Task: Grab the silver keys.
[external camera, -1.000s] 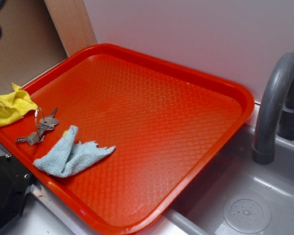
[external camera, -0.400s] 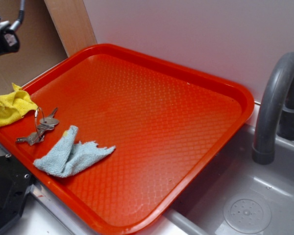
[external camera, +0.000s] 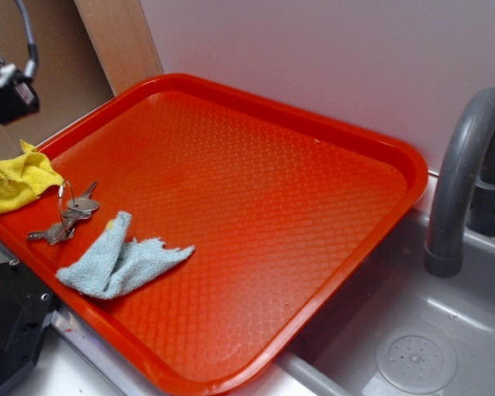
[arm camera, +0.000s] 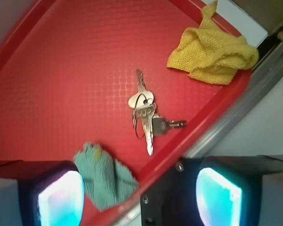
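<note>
A white wall point(external camera: 313, 58) backs a grey sink point(external camera: 412, 346) with a curved grey tap point(external camera: 462, 165) at its right side. Across the sink's left part sits a large red tray point(external camera: 256, 206) with a dimpled floor and a raised rim. At the tray's left corner a crumpled yellow cloth point(external camera: 16, 180) lies on the rim, partly hanging over it. Nearer the front edge lies a pale blue cloth point(external camera: 115, 260), bunched and frayed. Between the two cloths, flat on the tray floor and just beside the blue one, lie the silver keys point(external camera: 68, 214), a few of them fanned out on a thin ring. The gripper point(arm camera: 139, 197) hangs well above the tray's left edge. From the wrist camera its two fingers point(arm camera: 54, 195) stand wide apart at the bottom corners with nothing between them, the keys visible below and ahead.
</note>
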Controlling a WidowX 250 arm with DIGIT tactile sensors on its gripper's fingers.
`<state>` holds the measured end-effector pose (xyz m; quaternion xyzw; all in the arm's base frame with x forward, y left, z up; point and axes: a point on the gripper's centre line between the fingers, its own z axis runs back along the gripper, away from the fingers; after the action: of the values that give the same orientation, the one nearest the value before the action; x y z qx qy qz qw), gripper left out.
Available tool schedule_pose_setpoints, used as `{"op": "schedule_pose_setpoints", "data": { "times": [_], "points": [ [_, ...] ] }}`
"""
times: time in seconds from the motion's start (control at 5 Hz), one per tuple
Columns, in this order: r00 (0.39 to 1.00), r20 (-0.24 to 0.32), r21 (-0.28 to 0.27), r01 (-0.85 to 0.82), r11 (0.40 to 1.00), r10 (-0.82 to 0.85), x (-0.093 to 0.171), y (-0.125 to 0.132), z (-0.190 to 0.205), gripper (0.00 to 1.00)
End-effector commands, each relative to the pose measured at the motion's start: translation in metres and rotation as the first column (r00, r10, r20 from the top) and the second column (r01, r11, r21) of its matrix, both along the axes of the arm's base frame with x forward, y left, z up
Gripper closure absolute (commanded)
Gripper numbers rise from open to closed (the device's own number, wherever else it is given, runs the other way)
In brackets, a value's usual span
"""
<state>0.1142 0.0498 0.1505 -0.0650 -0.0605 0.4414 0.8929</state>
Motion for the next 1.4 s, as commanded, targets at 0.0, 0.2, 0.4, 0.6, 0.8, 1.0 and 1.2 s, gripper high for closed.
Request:
{"op": "schedule_pose_setpoints", "data": {
  "times": [0.0,0.2,0.4,0.6,0.8,1.0,1.2],
  "points": [
    [0.999,-0.017,0.128,0.038,0.991,-0.036,0.021,0.004,-0.043,0.00],
    [0.996,-0.086,0.174,0.041,0.984,-0.027,0.025,0.011,-0.069,0.00],
    [0.991,-0.131,0.175,0.043,0.984,-0.019,0.040,0.016,-0.095,0.00],
    [0.985,-0.166,0.206,0.081,0.975,-0.046,0.049,0.011,-0.114,0.67],
    [0.985,-0.165,0.200,0.078,0.977,-0.045,0.047,0.009,-0.111,1.00],
    [0.987,-0.153,0.175,0.082,0.981,-0.055,0.048,0.009,-0.099,1.00],
    [0.986,-0.141,0.138,0.110,0.984,-0.091,0.046,0.010,-0.082,1.00]
  ]
}}
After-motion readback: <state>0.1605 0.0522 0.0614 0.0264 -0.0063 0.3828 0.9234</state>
